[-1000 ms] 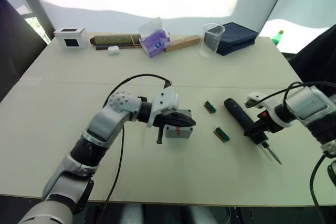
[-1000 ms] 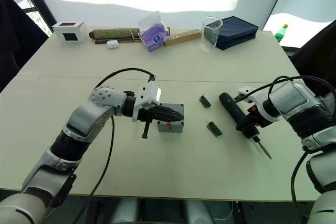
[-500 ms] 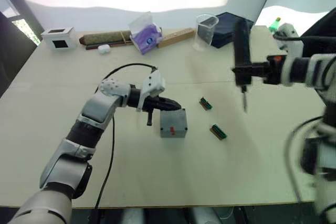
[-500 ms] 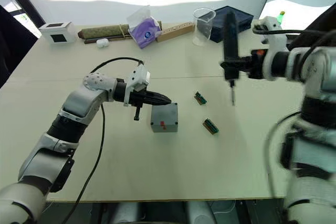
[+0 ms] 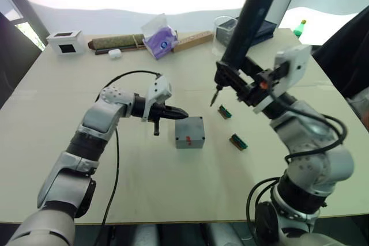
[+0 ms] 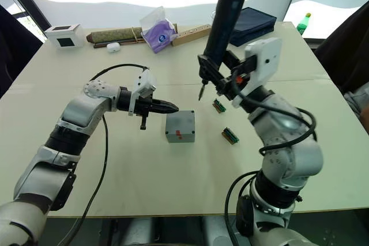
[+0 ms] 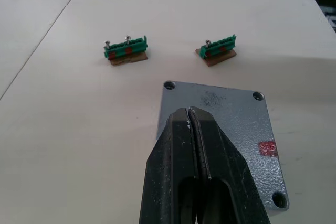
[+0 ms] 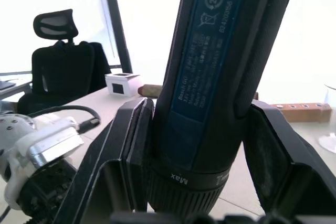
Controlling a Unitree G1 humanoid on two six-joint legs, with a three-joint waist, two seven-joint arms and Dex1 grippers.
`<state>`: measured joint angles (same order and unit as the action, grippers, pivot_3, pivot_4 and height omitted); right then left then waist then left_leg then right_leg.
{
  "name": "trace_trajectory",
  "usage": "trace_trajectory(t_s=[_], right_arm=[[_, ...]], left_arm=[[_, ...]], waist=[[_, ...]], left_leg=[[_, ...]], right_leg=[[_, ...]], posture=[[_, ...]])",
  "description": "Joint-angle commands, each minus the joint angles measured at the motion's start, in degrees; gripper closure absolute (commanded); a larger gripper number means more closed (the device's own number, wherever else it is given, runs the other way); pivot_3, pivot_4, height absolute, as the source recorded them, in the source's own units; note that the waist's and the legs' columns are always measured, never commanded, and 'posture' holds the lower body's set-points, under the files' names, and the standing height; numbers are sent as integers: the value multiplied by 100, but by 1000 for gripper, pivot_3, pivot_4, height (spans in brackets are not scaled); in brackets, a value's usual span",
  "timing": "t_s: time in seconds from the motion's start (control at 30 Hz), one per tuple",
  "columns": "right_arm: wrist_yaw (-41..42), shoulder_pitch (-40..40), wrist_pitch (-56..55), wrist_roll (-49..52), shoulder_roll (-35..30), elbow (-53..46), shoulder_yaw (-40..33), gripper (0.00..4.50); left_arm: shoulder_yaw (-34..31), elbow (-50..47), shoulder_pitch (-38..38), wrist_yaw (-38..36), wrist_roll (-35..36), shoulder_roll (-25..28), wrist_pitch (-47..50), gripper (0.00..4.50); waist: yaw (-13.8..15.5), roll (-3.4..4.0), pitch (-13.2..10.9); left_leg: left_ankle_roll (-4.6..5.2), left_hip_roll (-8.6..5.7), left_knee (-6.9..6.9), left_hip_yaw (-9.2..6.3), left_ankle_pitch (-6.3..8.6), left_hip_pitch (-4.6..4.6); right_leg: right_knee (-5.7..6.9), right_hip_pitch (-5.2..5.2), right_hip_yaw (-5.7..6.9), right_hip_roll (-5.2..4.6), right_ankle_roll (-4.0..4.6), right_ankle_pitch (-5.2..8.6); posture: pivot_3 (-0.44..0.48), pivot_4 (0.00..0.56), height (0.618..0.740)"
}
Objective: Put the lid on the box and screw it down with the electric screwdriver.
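Two arms are working over the pale rectangular tabletop [image 5: 52, 142], and places below are given relative to the small grey square plastic box [image 5: 189, 132] sitting near its middle. The thick black pen-shaped electric screwdriver [image 5: 242, 30] is hanging high above and beyond the box, toward the robot's right, its long axis tilting steeply with the thin metal bit aimed down at the table behind the box rather than at a corner. The right gripper [image 8: 194, 145] is clamping the tool's barrel between its two fingers, so the right arm is the one carrying the tool. The left gripper [image 7: 193, 124], fingers pressed together and holding nothing, is hovering at the box's left edge. The flat grey square lid [image 7: 220, 129] is lying on the box, with corner holes showing. No screws can be seen sitting in those holes. Two small green terminal strips [image 5: 230, 127] are lying just right of the box.
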<state>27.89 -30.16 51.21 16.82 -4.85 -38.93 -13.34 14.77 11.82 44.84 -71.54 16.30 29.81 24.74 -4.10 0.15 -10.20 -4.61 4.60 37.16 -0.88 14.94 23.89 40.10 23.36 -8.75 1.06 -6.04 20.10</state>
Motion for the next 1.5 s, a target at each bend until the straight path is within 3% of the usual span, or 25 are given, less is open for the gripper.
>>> trace_trajectory(t_s=[0.03, 0.37, 0.87, 1.2, 1.5], right_arm=[[-220, 154, -891, -123, -29, 98, 400, 2349], [-426, 592, -2011, -278, -183, 766, 991, 2349], [-665, 912, -2520, -319, -286, 1047, 1444, 2349], [-591, 1390, -2482, -601, -697, 1280, 1989, 2349], [-615, 1386, -2417, -826, -888, 1448, 2215, 2349]], left_arm=[[111, -159, -163, 170, -310, 18, -283, 4500], [188, -268, -329, 169, -405, -28, -271, 4500], [315, -1140, 164, 274, -338, 17, 950, 4500], [586, -750, -206, -41, -631, 389, 344, 4500], [634, -643, -445, 78, -722, 319, 67, 4500]], waist=[[-9, 0, 0], [13, -1, 0], [10, -1, 0], [10, -11, 6], [10, -51, 49]], left_leg=[[-1, 0, -2, -1, -1, 0], [-12, 0, -2, -5, -7, -9], [-12, 0, -2, -15, -7, -8], [-11, 0, -6, -18, -6, -45], [21, 1, -5, -28, 12, -80]], right_leg=[[-1, 1, 0, 0, 0, 0], [0, -11, 2, 1, 0, 0], [-1, -13, 8, 4, 0, 0], [-9, -54, 10, 5, 2, 1], [-15, -98, 12, 12, 3, 3]], posture=[[0, 150, 740], [0, 150, 740], [0, 150, 740], [0, 150, 740], [0, 150, 740]])
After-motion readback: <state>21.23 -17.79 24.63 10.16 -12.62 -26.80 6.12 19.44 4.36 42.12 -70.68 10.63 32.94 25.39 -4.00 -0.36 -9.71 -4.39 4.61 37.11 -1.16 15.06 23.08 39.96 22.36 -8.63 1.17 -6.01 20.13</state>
